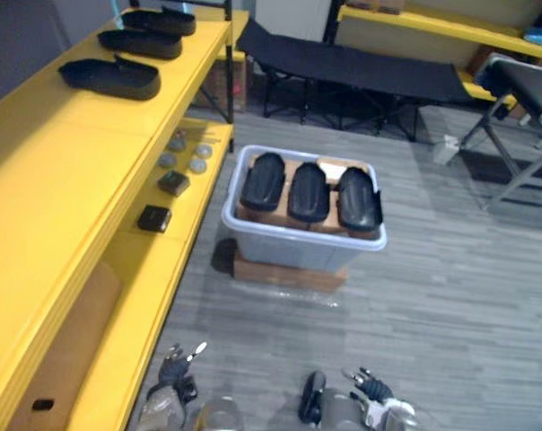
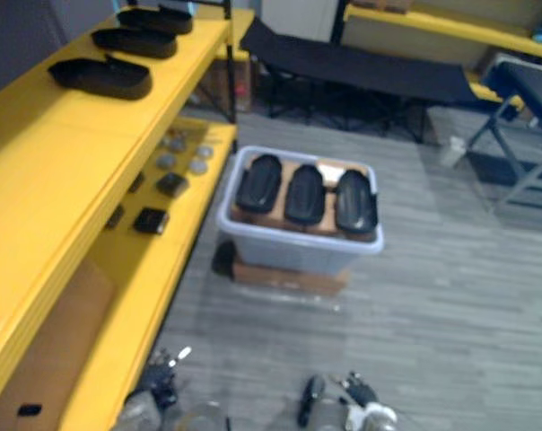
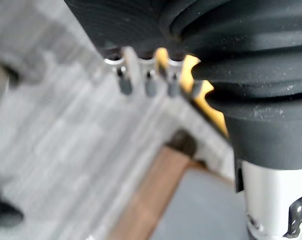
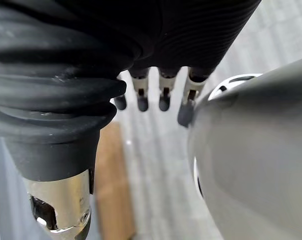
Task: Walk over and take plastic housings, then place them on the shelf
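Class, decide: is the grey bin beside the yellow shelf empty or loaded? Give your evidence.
Loaded: the grey bin holds three black housings lying side by side on cardboard.

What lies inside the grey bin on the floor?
Inside the grey bin, three black housings lie side by side on brown cardboard. The cardboard covers whatever is below it.

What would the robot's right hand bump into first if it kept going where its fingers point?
Most likely the grey floor. The right hand hangs with straight fingers aimed downward, and bare floor shows just past their tips. Depth is hard to judge, but nothing seems to lie between.
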You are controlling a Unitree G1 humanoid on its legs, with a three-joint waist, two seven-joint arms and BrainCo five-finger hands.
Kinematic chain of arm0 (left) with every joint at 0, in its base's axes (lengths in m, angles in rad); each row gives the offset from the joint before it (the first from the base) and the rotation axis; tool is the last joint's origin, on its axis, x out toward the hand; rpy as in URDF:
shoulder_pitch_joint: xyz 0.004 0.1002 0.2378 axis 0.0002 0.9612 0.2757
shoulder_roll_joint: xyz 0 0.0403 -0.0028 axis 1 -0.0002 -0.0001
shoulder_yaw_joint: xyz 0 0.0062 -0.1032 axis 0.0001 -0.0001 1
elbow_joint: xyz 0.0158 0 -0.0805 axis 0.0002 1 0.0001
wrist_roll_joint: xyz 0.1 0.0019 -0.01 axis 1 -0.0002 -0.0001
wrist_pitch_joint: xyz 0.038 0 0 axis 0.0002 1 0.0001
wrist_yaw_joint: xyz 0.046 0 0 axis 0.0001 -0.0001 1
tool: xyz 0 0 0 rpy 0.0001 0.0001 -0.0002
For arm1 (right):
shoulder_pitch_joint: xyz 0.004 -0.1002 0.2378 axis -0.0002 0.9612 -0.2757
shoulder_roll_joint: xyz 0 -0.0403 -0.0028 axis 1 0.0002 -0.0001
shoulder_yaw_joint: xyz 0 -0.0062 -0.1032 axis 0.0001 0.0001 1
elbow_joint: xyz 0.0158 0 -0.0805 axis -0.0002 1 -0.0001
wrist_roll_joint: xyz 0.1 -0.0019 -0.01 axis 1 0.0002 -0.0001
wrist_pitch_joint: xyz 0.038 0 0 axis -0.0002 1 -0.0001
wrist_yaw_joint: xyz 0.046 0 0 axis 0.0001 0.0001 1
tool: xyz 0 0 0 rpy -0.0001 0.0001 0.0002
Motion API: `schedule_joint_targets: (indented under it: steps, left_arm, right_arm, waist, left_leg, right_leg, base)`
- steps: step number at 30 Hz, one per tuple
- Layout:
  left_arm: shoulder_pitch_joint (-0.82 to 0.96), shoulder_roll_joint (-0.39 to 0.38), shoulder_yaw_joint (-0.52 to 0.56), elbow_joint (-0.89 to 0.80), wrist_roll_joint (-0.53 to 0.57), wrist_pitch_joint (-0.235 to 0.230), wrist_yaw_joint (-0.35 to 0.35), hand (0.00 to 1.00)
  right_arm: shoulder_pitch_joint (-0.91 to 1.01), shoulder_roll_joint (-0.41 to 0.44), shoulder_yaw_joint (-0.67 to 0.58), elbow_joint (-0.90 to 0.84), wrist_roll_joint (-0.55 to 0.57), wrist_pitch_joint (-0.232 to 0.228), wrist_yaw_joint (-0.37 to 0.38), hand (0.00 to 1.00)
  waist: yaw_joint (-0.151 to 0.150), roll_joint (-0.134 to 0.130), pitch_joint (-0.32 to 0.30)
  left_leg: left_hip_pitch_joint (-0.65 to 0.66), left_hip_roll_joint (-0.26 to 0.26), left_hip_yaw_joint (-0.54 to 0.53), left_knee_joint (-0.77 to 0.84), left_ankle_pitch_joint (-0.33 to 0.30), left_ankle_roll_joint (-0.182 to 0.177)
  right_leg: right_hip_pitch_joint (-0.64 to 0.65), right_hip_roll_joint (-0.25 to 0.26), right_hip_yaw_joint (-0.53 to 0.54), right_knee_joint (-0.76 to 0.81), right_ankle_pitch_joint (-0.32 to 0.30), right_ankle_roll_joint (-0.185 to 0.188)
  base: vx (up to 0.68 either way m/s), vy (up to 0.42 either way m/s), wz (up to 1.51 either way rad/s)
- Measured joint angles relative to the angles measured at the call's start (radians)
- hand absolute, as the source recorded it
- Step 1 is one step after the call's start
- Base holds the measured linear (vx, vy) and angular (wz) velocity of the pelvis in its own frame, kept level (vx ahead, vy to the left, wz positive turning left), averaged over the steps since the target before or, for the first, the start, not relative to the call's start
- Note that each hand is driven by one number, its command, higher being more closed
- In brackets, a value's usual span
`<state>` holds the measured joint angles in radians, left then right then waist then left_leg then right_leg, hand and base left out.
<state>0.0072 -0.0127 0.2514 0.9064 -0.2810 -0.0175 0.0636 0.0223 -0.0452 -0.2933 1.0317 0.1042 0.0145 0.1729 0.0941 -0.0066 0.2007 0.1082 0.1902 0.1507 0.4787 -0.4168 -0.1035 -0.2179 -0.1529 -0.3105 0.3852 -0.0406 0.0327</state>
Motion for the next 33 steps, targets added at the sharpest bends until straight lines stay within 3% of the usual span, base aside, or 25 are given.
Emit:
schedule_joint_targets:
  steps: [1, 3, 4, 5, 6, 7, 9, 10, 11, 12, 13, 14, 16, 17, 19, 21, 23, 24, 25, 26, 29, 30, 32, 33]
  left_arm:
    - [0.005, -0.012, 0.0, 0.002, -0.005, 0.006, 0.003, 0.0]
    - [0.01, -0.046, 0.011, -0.008, -0.025, 0.022, 0.007, 0.0]
    - [0.011, -0.043, 0.018, -0.003, -0.023, 0.033, 0.012, 0.0]
    - [0.019, -0.041, 0.031, 0.006, -0.023, 0.042, 0.021, 0.0]
    - [0.024, -0.036, 0.036, 0.012, -0.023, 0.043, 0.023, 0.0]
    - [0.036, -0.025, 0.041, 0.017, -0.021, 0.046, 0.022, 0.0]
    - [0.053, -0.018, 0.052, 0.014, -0.014, 0.044, 0.021, 0.0]
    - [0.051, -0.017, 0.06, 0.015, -0.013, 0.042, 0.016, 0.0]
    - [0.051, -0.017, 0.062, 0.016, -0.011, 0.041, 0.005, 0.0]
    - [0.053, -0.019, 0.067, 0.018, -0.002, 0.041, -0.002, 0.0]
    - [0.038, -0.016, 0.093, 0.019, 0.018, 0.039, -0.009, 0.0]
    - [0.027, 0.008, 0.101, 0.014, 0.061, 0.019, -0.017, 0.0]
    - [0.0, 0.022, 0.1, 0.009, 0.083, 0.0, -0.024, 0.0]
    - [-0.019, 0.029, 0.081, 0.011, 0.093, -0.004, -0.023, 0.0]
    - [-0.021, 0.031, 0.061, 0.009, 0.092, -0.01, -0.02, 0.0]
    - [-0.032, 0.044, 0.017, 0.007, 0.09, -0.03, 0.008, 0.0]
    - [-0.05, 0.054, -0.027, -0.015, 0.076, -0.037, 0.029, 0.0]
    - [-0.059, 0.073, -0.046, -0.038, 0.049, -0.046, 0.039, 0.0]
    - [-0.074, 0.096, -0.066, -0.05, 0.04, -0.044, 0.05, 0.0]
    - [-0.08, 0.11, -0.072, -0.048, 0.037, -0.042, 0.053, 0.0]
    - [-0.087, 0.123, -0.111, -0.021, 0.019, -0.016, 0.053, 0.0]
    - [-0.087, 0.117, -0.121, 0.01, 0.025, 0.002, 0.053, 0.0]
    - [-0.077, 0.099, -0.147, 0.059, 0.015, 0.01, 0.061, 0.0]
    - [-0.076, 0.103, -0.15, 0.062, 0.018, 0.01, 0.067, 0.0]
  right_arm:
    - [-0.001, 0.002, -0.006, 0.001, 0.0, 0.005, 0.0, 0.0]
    - [0.001, -0.015, -0.021, -0.001, 0.001, 0.006, -0.01, 0.0]
    - [0.001, -0.025, -0.02, -0.001, 0.0, 0.019, -0.024, 0.0]
    - [0.006, -0.031, -0.02, -0.003, -0.002, 0.032, -0.028, 0.0]
    - [0.002, -0.033, -0.022, -0.002, -0.006, 0.038, -0.032, 0.0]
    - [0.003, -0.03, -0.021, 0.003, -0.021, 0.043, -0.043, 0.0]
    - [0.0, -0.022, -0.028, 0.004, -0.02, 0.041, -0.062, 0.0]
    - [-0.001, -0.019, -0.03, 0.004, -0.022, 0.046, -0.072, 0.0]
    - [-0.006, -0.02, -0.032, 0.004, -0.025, 0.055, -0.08, 0.0]
    - [-0.009, -0.021, -0.033, 0.003, -0.032, 0.061, -0.085, 0.0]
    - [-0.016, -0.007, -0.033, 0.0, -0.041, 0.066, -0.089, 0.0]
    - [-0.036, 0.02, -0.012, -0.01, -0.042, 0.076, -0.09, 0.0]
    - [-0.05, 0.032, 0.001, -0.03, -0.042, 0.075, -0.089, 0.0]
    - [-0.049, 0.028, 0.0, -0.04, -0.063, 0.067, -0.08, 0.0]
    - [-0.046, 0.018, 0.002, -0.037, -0.092, 0.051, -0.068, 0.0]
    - [-0.036, 0.016, 0.032, -0.034, -0.167, -0.014, -0.035, 0.0]
    - [-0.013, 0.018, 0.076, -0.037, -0.202, -0.058, -0.015, 0.0]
    - [-0.008, 0.018, 0.113, -0.038, -0.219, -0.085, -0.002, 0.0]
    - [-0.019, 0.018, 0.149, -0.033, -0.241, -0.1, 0.015, 0.0]
    - [-0.031, 0.016, 0.166, -0.028, -0.254, -0.109, 0.025, 0.0]
    - [-0.106, -0.038, 0.318, -0.019, -0.33, -0.214, 0.05, 0.0]
    - [-0.135, -0.067, 0.417, -0.039, -0.367, -0.268, 0.054, 0.0]
    - [-0.16, -0.126, 0.656, -0.174, -0.43, -0.365, 0.071, 0.0]
    - [-0.167, -0.133, 0.723, -0.232, -0.436, -0.379, 0.081, 0.0]
  waist:
    - [-0.002, -0.001, -0.008]
    - [-0.01, 0.029, -0.002]
    - [-0.016, 0.057, 0.009]
    - [-0.019, 0.076, 0.026]
    - [-0.021, 0.081, 0.029]
    - [-0.019, 0.074, 0.031]
    - [-0.014, 0.06, 0.036]
    - [-0.011, 0.056, 0.038]
    - [-0.009, 0.056, 0.038]
    - [-0.005, 0.06, 0.038]
    - [0.005, 0.035, 0.053]
    - [0.012, -0.011, 0.066]
    - [0.016, -0.041, 0.086]
    - [0.03, -0.052, 0.09]
    - [0.034, -0.05, 0.092]
    - [0.021, -0.036, 0.1]
    - [0.01, -0.028, 0.104]
    - [0.009, -0.037, 0.1]
    - [0.012, -0.066, 0.108]
    - [0.014, -0.079, 0.107]
    - [0.032, -0.067, 0.116]
    - [0.03, -0.04, 0.134]
    - [0.029, -0.028, 0.135]
    - [0.03, -0.029, 0.135]
  left_leg:
    - [-0.013, 0.007, -0.014, 0.039, 0.015, 0.006]
    - [-0.133, 0.025, -0.083, 0.278, 0.12, 0.013]
    - [-0.221, 0.053, -0.117, 0.463, 0.275, 0.002]
    - [-0.283, 0.098, -0.114, 0.615, 0.313, -0.02]
    - [-0.309, 0.108, -0.104, 0.653, 0.303, -0.006]
    - [-0.345, 0.101, -0.068, 0.639, 0.271, 0.004]
    - [-0.375, 0.068, 0.02, 0.462, 0.245, 0.02]
    - [-0.375, 0.032, 0.076, 0.275, 0.245, 0.02]
    - [-0.358, -0.008, 0.117, 0.064, 0.278, 0.019]
    - [-0.346, -0.021, 0.137, -0.035, 0.327, 0.031]
    - [-0.321, -0.031, 0.172, -0.06, 0.328, 0.101]
    - [-0.313, -0.048, 0.19, -0.073, 0.314, 0.097]
    - [-0.326, -0.046, 0.195, -0.046, 0.283, 0.103]
    - [-0.331, -0.045, 0.201, -0.029, 0.255, 0.111]
    - [-0.312, -0.048, 0.208, -0.03, 0.232, 0.116]
    - [-0.274, -0.053, 0.173, -0.068, 0.223, 0.12]
    - [-0.273, -0.057, 0.128, -0.071, 0.223, 0.119]
    - [-0.286, -0.071, 0.097, -0.067, 0.225, 0.116]
    - [-0.293, -0.094, 0.073, -0.066, 0.229, 0.111]
    - [-0.301, -0.104, 0.06, -0.063, 0.23, 0.108]
    - [-0.342, -0.108, 0.036, -0.071, 0.25, 0.082]
    - [-0.344, -0.106, 0.012, -0.074, 0.258, 0.078]
    - [-0.337, -0.114, -0.035, -0.108, 0.281, 0.071]
    - [-0.333, -0.113, -0.045, -0.12, 0.287, 0.066]
  right_leg:
    - [0.0, 0.002, -0.007, 0.019, -0.026, -0.008]
    - [0.02, 0.007, -0.021, 0.052, -0.091, -0.004]
    - [0.068, 0.026, -0.027, 0.047, -0.118, -0.015]
    - [0.14, 0.049, -0.037, 0.021, -0.138, -0.026]
    - [0.175, 0.053, -0.044, 0.004, -0.143, -0.029]
    - [0.233, 0.054, -0.048, -0.044, -0.146, -0.027]
    - [0.294, 0.05, -0.045, -0.119, -0.134, -0.008]
    - [0.31, 0.044, -0.041, -0.146, -0.127, 0.004]
    - [0.312, 0.042, -0.03, -0.153, -0.134, 0.021]
    - [0.307, 0.047, -0.017, -0.149, -0.142, 0.034]
    - [0.306, 0.035, 0.01, -0.141, -0.151, 0.045]
    - [0.303, 0.026, 0.017, -0.165, -0.145, 0.051]
    - [0.311, 0.026, 0.018, -0.186, -0.142, 0.056]
    - [0.306, 0.017, 0.022, -0.179, -0.137, 0.065]
    - [0.3, -0.001, 0.021, -0.129, -0.135, 0.069]
    - [0.223, -0.035, 0.003, 0.077, -0.127, 0.106]
    - [0.211, -0.037, 0.011, 0.099, -0.159, 0.081]
    - [0.198, -0.039, 0.021, 0.046, -0.146, 0.086]
    - [0.195, -0.042, 0.039, -0.051, -0.074, 0.089]
    - [0.194, -0.047, 0.032, -0.07, -0.085, 0.084]
    - [0.23, -0.015, 0.031, -0.211, -0.082, 0.094]
    - [0.254, -0.001, 0.019, -0.245, -0.064, 0.092]
    - [0.266, 0.011, 0.011, -0.276, -0.047, 0.081]
    - [0.269, 0.016, 0.009, -0.282, -0.044, 0.077]
  base:
    - [0.49, -0.314, 0.11]
    - [0.36, -0.271, 0.14]
    - [0.35, -0.167, 0.06]
    - [0.36, -0.132, 0.02]
    - [0.36, -0.089, 0.02]
    - [0.37, -0.078, 0.0]
    - [0.38, -0.03, -0.07]
    - [0.37, 0.069, -0.17]
    - [0.42, 0.131, -0.27]
    - [0.34, 0.13, -0.4]
    - [0.36, 0.094, -0.49]
    - [0.29, 0.039, -0.41]
    - [0.26, 0.037, -0.21]
    - [0.23, 0.081, -0.14]
    - [0.21, 0.119, -0.09]
    - [0.15, 0.083, 0.26]
    - [0.1, -0.02, 0.79]
    - [0.17, -0.146, 0.99]
    - [0.14, -0.168, 0.82]
    - [0.11, -0.17, 0.56]
    - [0.09, -0.134, 0.16]
    - [0.02, -0.075, 0.12]
    - [0.02, -0.082, 0.11]
    - [0.01, -0.085, 0.09]
